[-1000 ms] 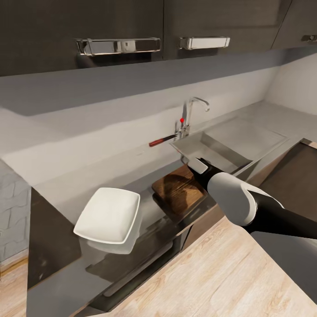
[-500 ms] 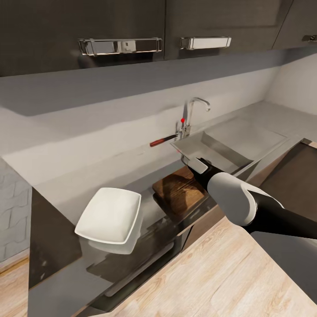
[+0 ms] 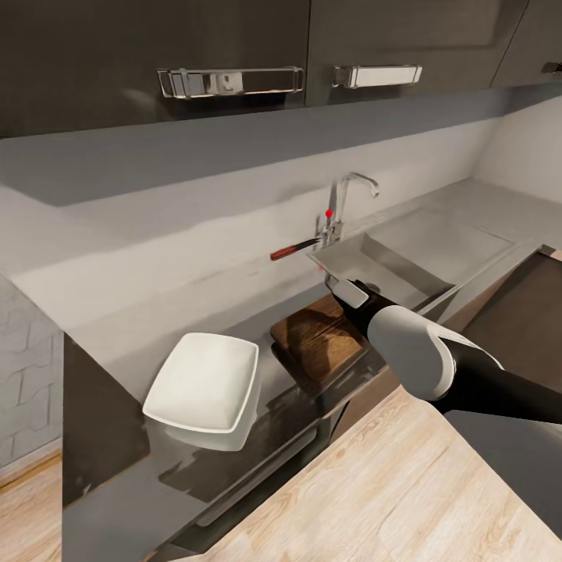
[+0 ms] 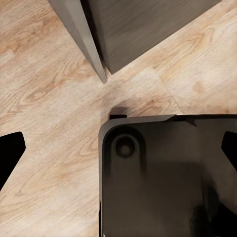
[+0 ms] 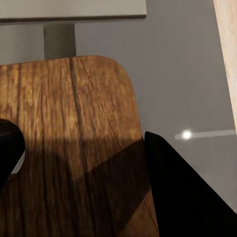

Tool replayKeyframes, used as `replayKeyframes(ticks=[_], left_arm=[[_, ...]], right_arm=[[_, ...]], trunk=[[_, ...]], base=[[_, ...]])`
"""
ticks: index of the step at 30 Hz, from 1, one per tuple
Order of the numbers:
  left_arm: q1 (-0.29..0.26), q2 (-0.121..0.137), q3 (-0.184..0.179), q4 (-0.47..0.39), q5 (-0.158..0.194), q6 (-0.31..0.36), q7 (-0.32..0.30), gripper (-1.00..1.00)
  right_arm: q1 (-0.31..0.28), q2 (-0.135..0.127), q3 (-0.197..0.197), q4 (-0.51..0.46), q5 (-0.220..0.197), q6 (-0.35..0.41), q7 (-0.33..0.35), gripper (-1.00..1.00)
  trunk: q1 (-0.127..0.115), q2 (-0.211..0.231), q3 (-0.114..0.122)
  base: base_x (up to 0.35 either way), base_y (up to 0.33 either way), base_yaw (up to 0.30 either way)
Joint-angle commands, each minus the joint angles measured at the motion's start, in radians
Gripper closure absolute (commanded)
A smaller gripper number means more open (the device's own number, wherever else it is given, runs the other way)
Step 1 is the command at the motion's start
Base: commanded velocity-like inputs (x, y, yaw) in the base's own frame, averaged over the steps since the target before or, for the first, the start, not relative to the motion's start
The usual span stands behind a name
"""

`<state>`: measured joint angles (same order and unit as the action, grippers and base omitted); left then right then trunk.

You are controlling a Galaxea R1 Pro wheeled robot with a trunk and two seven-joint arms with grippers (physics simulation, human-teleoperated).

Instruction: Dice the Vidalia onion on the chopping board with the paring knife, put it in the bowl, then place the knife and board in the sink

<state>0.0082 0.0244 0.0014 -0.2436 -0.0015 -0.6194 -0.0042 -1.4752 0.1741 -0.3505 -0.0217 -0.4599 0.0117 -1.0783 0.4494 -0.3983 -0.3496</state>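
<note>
A dark wooden chopping board point(image 3: 318, 341) lies on the countertop just left of the steel sink point(image 3: 390, 261). My right gripper point(image 3: 350, 291) hovers over the board's sink-side end. In the right wrist view it point(image 5: 84, 170) is open, with the bare board point(image 5: 69, 123) between its black fingers point(image 5: 182, 192). The paring knife point(image 3: 294, 249), red-handled, rests on the counter behind the board, by the faucet point(image 3: 349, 199). A white square bowl point(image 3: 204, 382) stands to the board's left. My arm covers part of the basin and I cannot make out the onion. My left gripper point(image 4: 118, 150) hangs open above the floor and my black base point(image 4: 168, 177).
Dark upper cabinets with metal handles point(image 3: 230, 80) hang over the grey counter point(image 3: 156, 304). A drainboard point(image 3: 445, 238) extends right of the sink. Dark cabinet fronts point(image 3: 257, 476) run below the counter edge, above the wooden floor point(image 3: 375, 492).
The whole head view has shifted slightly, so the camera moved. The right arm keeps its place over the board, and nothing on the counter has moved.
</note>
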Motion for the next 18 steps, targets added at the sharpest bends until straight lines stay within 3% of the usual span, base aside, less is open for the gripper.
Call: replayKeyframes(ticks=[1, 18], left_arm=[[0.001, 0.000, 0.000, -0.002, 0.000, -0.001, 0.000, -1.00], [0.000, 0.000, 0.000, -0.002, -0.002, -0.002, -0.001, -1.00]], right_arm=[[0.000, 0.000, -0.006, -0.001, 0.003, -0.001, -0.005, 1.00], [0.000, 0.000, -0.006, -0.001, 0.003, 0.000, -0.003, 1.00]], trunk=[[0.001, -0.002, -0.001], [0.001, -0.002, -0.001]], base=[[0.000, 0.005, 0.000], [0.000, 0.001, 0.000]])
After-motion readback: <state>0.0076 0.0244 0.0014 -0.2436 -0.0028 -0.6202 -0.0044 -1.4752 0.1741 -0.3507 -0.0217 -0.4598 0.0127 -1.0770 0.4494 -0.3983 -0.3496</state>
